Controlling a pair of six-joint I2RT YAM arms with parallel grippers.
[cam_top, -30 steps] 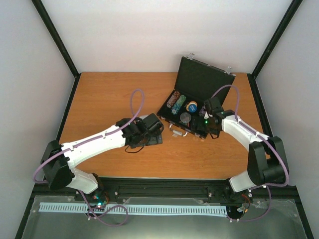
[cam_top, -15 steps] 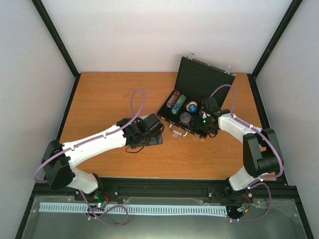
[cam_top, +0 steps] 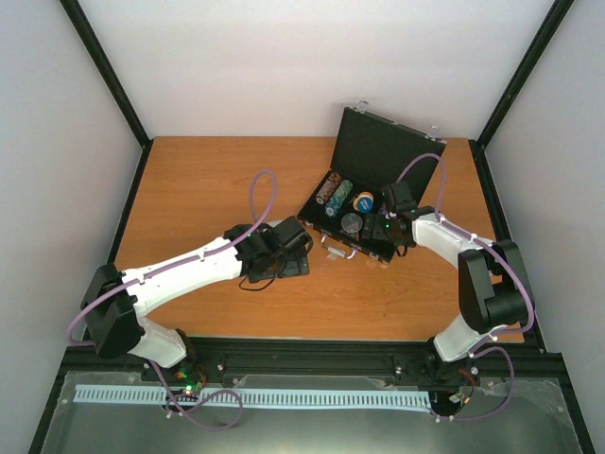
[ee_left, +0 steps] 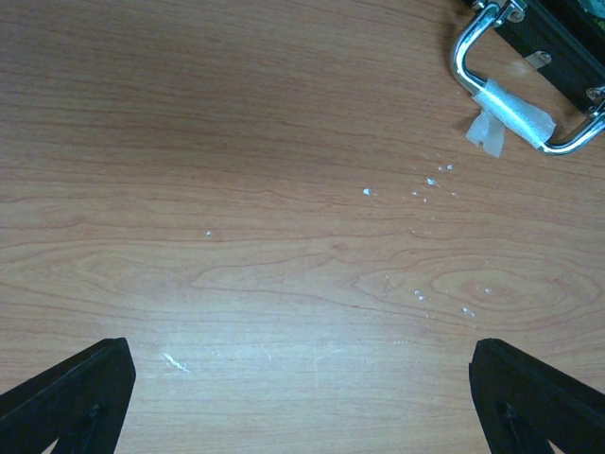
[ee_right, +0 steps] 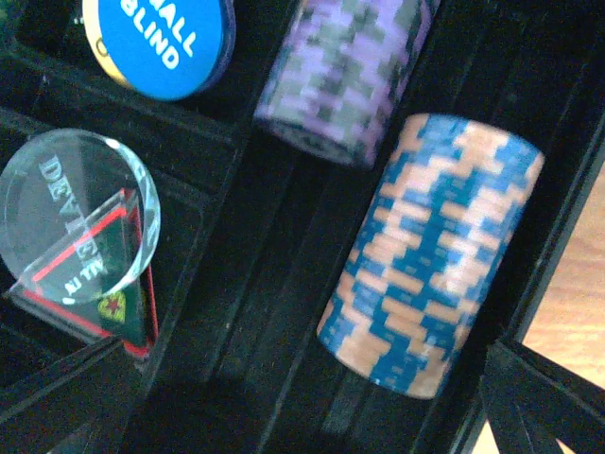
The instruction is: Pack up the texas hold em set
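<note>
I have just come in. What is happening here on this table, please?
Two robot arms are packing a poker set. The black case lies open on the table, lid up, with chip stacks, a blue small blind disc and a clear dealer disc inside. The right gripper hovers over the chips with fingers open, holding nothing. The left gripper, also open and empty, is over bare wood near the case's silver handle.

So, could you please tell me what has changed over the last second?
The right arm's elbow swung left and the open right gripper slid slightly toward the far side of the case. Nothing was gripped or released. The left gripper, open over the table, and the chips stayed put.
</note>
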